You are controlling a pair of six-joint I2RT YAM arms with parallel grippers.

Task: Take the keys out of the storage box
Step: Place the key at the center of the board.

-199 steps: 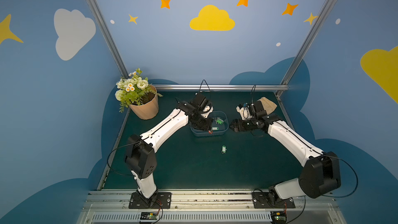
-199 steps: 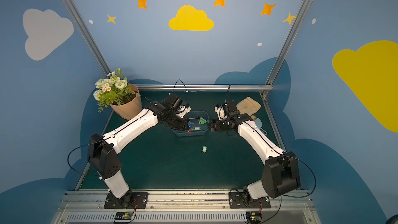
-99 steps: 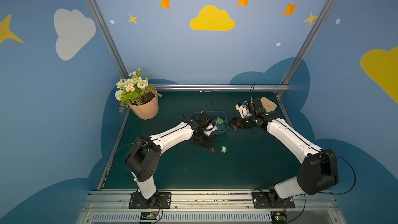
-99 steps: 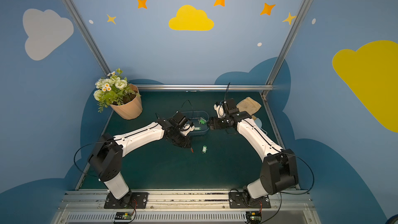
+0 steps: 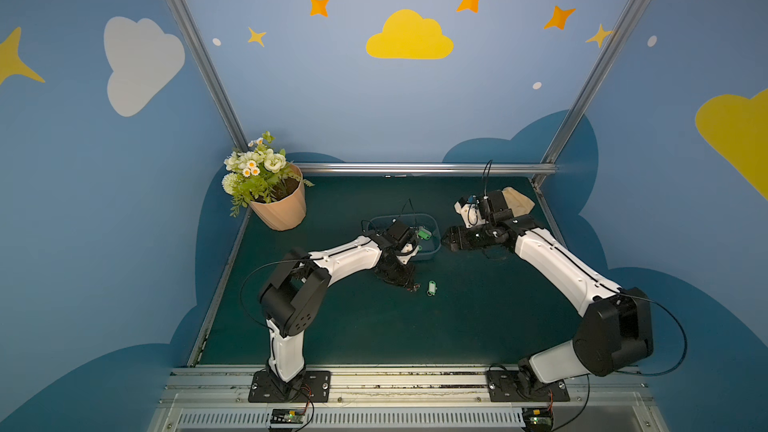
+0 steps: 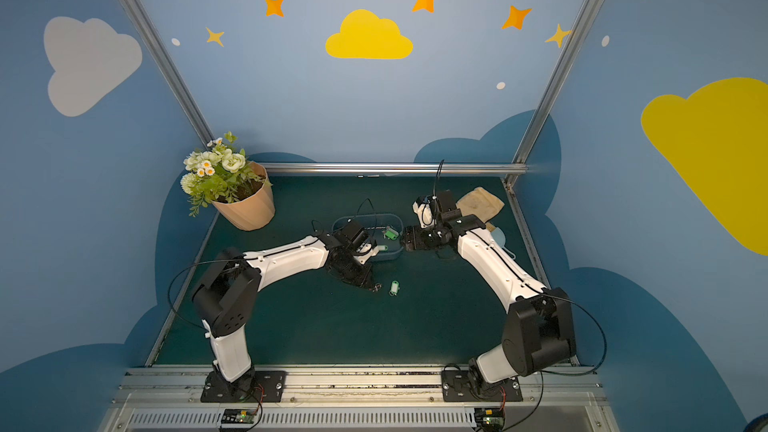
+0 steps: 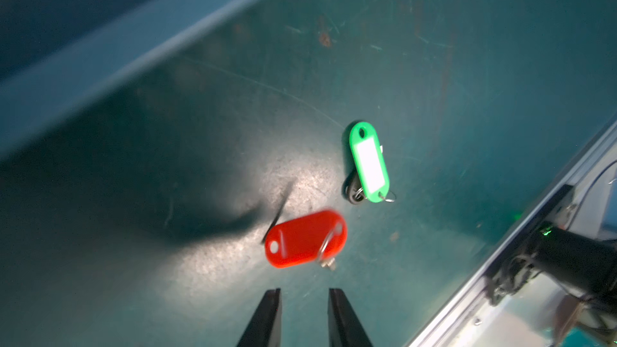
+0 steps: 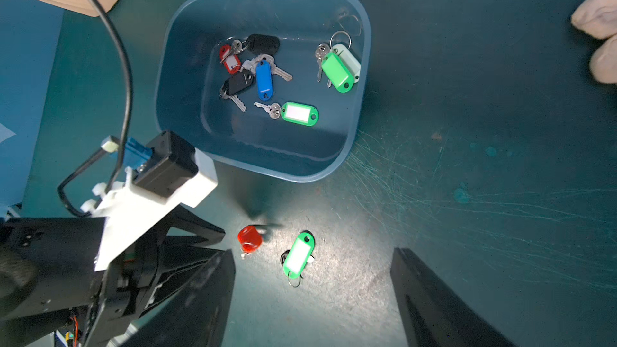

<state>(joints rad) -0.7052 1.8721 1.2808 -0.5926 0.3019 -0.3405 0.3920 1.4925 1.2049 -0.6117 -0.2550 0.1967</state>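
I saw the shallow translucent blue-grey plastic storage box (image 8: 273, 158) on the green surface (image 8: 467, 128), holding seven tagged silver keys (image 8: 265, 76). A blurred red-tagged key (image 7: 305, 238) and a green-tagged key (image 7: 369, 163) lay outside. The left fingers (image 7: 268, 322) were apart, empty, just short of the red tag; the right fingers (image 8: 427, 302) gaped wide. A peach flower pot (image 5: 280, 209) stood well apart.

Above the storage box (image 8: 267, 158) the way in is open, except at one corner, where the left wrist camera (image 8: 167, 168) overhangs the rim. On the mat (image 5: 457, 326) before it lie a red-tagged key (image 7: 305, 238) and a green-tagged key (image 7: 369, 161); the flower pot (image 5: 278, 211) stands well apart.
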